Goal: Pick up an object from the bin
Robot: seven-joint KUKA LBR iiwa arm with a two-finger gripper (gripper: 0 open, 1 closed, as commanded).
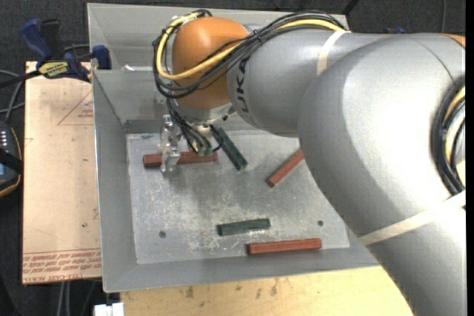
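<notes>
My gripper (172,153) hangs below the orange wrist cover in the bin's upper left part. Its tip is down at a flat red-brown bar (194,158) that lies nearly level on the bin floor. The gripper covers the bar's left part. A dark green bar (232,152) lies slanted just to the right of the gripper, with its upper end hidden under the wrist.
Another red-brown bar (285,169) lies slanted at the middle right. A dark green bar (243,227) and a long red-brown bar (284,247) lie near the front wall. The big grey arm covers the bin's right side.
</notes>
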